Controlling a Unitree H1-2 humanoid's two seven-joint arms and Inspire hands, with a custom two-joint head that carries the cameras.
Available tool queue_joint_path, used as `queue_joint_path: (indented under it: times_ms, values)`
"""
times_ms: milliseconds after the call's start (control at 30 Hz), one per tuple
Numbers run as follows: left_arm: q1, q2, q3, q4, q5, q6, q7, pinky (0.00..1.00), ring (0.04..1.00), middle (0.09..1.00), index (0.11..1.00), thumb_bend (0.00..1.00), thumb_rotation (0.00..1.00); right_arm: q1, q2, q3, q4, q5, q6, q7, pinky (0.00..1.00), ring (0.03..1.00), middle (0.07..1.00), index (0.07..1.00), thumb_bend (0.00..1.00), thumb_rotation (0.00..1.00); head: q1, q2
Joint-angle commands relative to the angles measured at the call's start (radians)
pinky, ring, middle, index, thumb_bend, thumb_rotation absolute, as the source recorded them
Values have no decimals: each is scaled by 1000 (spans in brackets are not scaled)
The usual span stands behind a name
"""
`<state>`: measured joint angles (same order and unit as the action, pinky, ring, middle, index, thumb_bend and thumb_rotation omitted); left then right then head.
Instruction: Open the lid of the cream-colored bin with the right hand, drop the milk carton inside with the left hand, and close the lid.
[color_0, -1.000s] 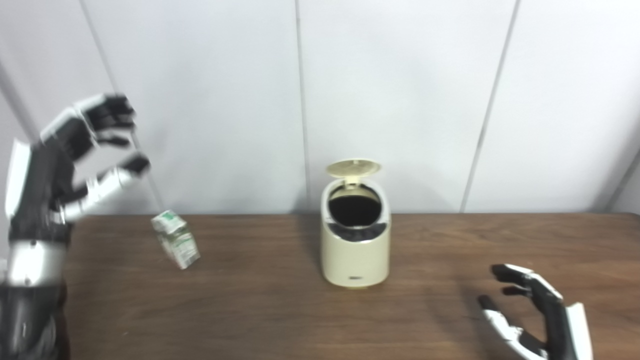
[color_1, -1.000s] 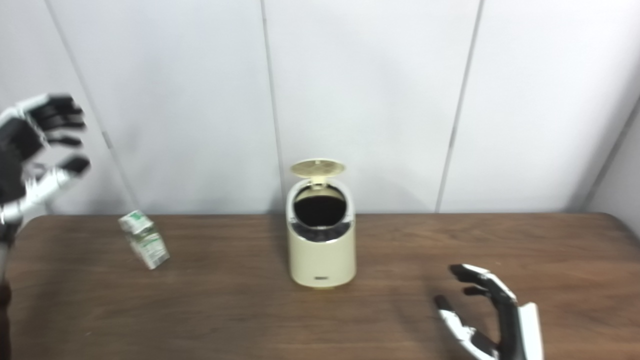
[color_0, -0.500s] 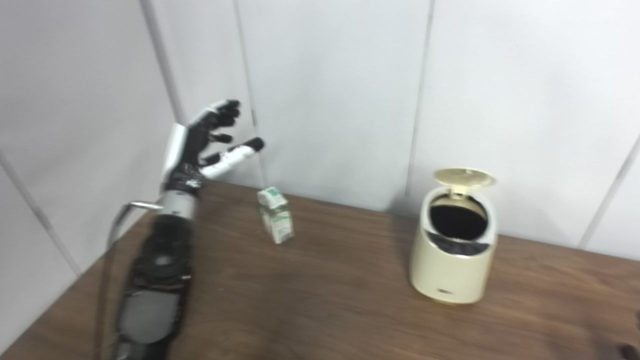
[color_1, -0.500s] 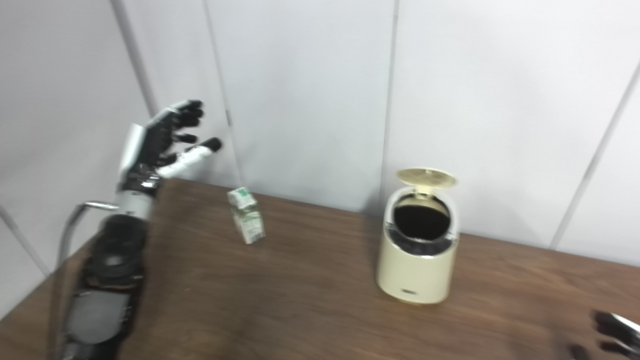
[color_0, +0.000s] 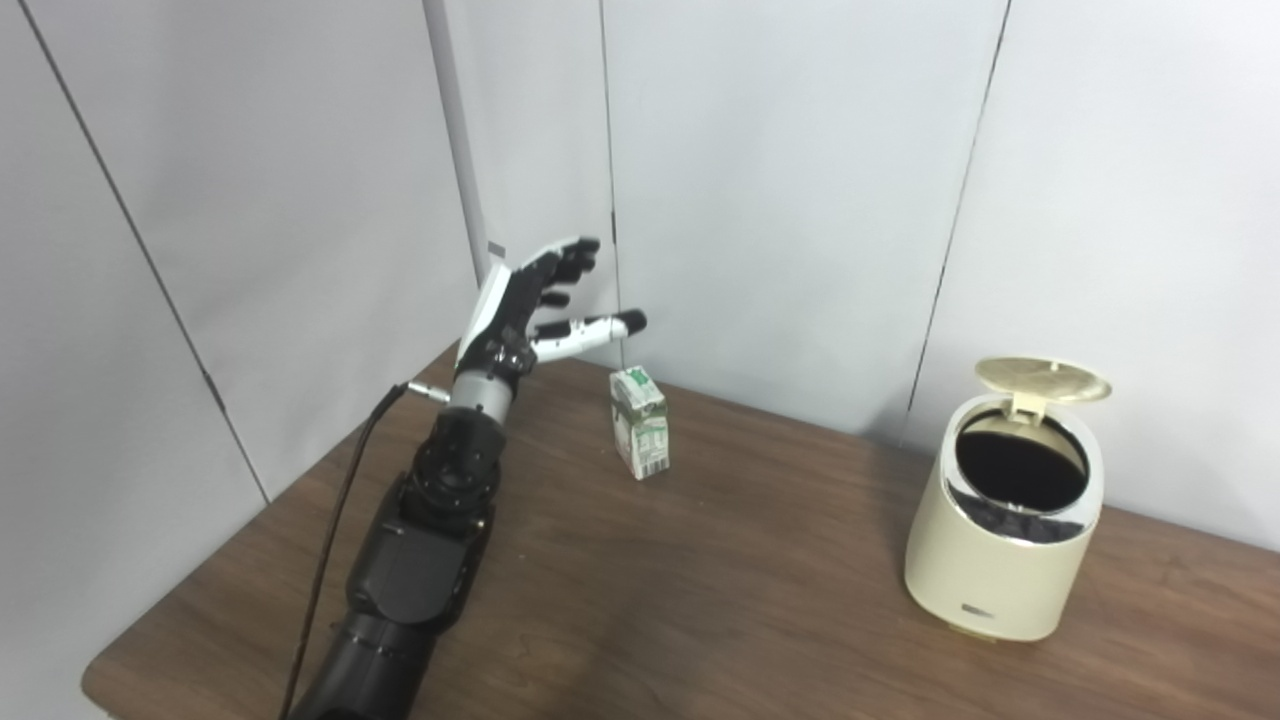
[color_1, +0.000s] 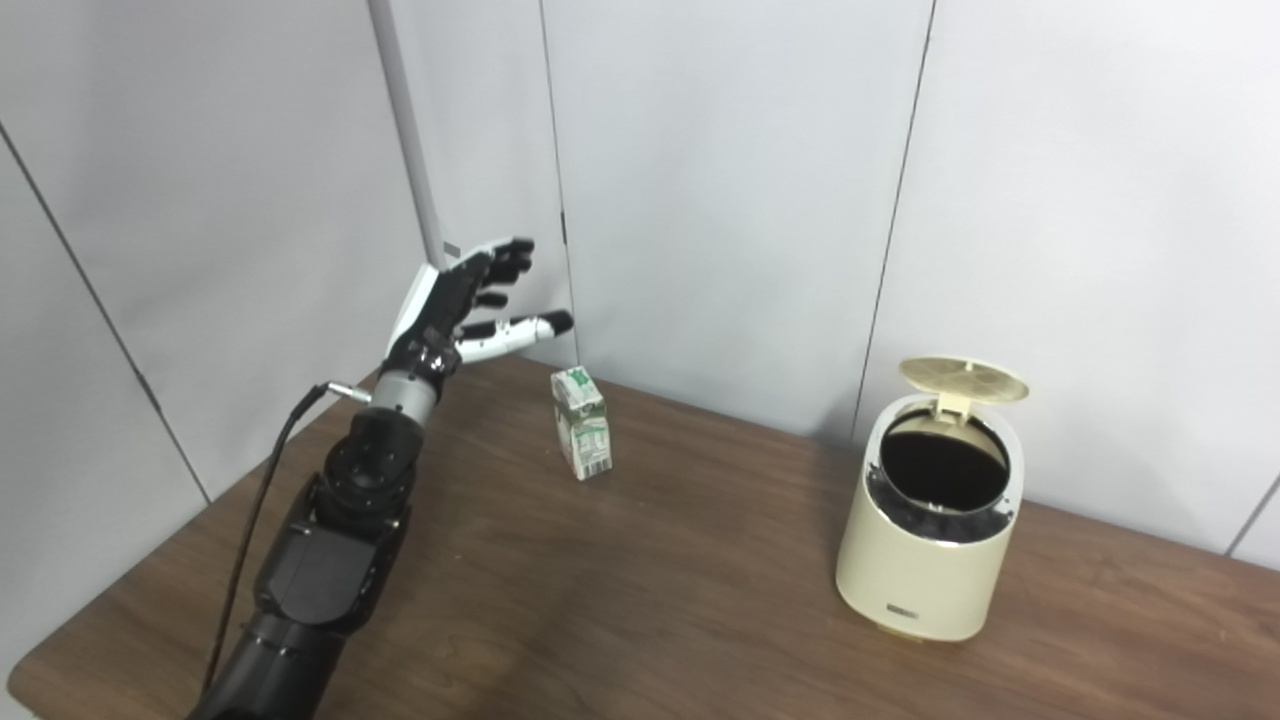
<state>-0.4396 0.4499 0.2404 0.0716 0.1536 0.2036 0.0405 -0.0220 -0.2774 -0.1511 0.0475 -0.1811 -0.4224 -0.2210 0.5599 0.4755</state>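
Observation:
The cream-colored bin (color_0: 1003, 560) stands on the wooden table at the right, its round lid (color_0: 1042, 379) tipped up and the dark inside showing. A small green and white milk carton (color_0: 640, 436) stands upright near the table's back edge. My left hand (color_0: 530, 310) hovers above and to the left of the carton, open with its fingers spread, holding nothing and not touching it. The right hand is out of both views.
The brown table (color_0: 700, 600) has its left corner (color_0: 95, 680) in view near the picture's bottom. White wall panels close off the back and the left side. A black cable (color_0: 330, 540) runs along my left forearm.
The camera has swung left, so the bin and carton sit further right in the picture. My left hand has come closer to the carton. The right hand has dropped out of view.

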Motion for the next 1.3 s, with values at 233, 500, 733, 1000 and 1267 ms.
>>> queue_joint_path:
  times_ms: [233, 500, 733, 1000, 1267]
  values:
    - [-46, 54, -23, 80, -19, -1, -46, 855, 905, 894, 904, 979, 386, 22, -31, 17, 30, 18, -47, -14, 532, 639, 663, 647, 344, 547, -8, 2]
    - [-39, 69, -31, 136, -16, -14, -43, 856, 910, 910, 914, 1000, 412, 33, -22, 13, 13, 3, -46, -16, 516, 625, 656, 642, 347, 568, -29, 5]
    - [-33, 64, -35, 153, -33, 12, -51, 846, 914, 923, 917, 972, 363, 32, -17, 19, 16, 23, -47, -17, 510, 616, 649, 637, 358, 555, -43, 3]
    - [-24, 93, -85, 157, 4, 44, -73, 865, 931, 938, 949, 1000, 444, 39, -6, 6, 8, -17, -32, -2, 504, 618, 647, 628, 391, 635, -58, 3]
    - [-27, 94, -153, 134, 68, 78, -85, 828, 896, 906, 929, 1000, 491, 39, -4, 6, 6, -15, -26, 11, 492, 614, 644, 626, 441, 664, -71, 5]
